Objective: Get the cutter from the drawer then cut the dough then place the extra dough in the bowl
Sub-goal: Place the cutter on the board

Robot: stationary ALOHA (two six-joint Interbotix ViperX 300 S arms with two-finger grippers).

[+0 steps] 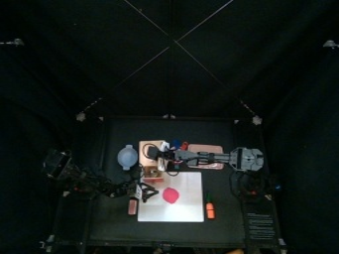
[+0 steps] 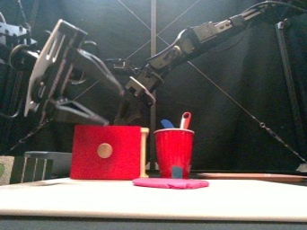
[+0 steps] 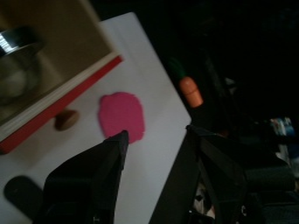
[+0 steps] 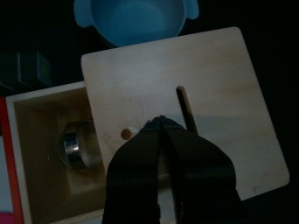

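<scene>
Cutter [image 4: 79,144] lies in the open drawer [image 4: 47,131], a little to the side of the right gripper [image 4: 163,129] and below it. The jaws of this gripper are pressed together to a point and hold nothing. They hang over the top of the box [image 4: 216,87], close to its slot, near the edge where the top ends and the drawer begins. Ahead of these jaws, past the far edge of the box, stands the bowl [image 4: 138,19], just beside the box and empty.

The left gripper [image 3: 156,133] has its jaws wide apart and empty, low over the board [image 3: 146,70]. The dough [image 3: 121,116] lies flat on the board just ahead of one jaw tip, not touching it. Bare board is free around the dough on most sides (the red drawer front [image 3: 70,92] with its small knob is the nearest edge to it). Ahead of the other jaw, past the board's long edge, a toy carrot [image 3: 191,90] lies on the black table, well apart from the dough.

In the front view a red cup [image 2: 174,153] with two knives stands just beside the drawer front, behind the dough.
</scene>
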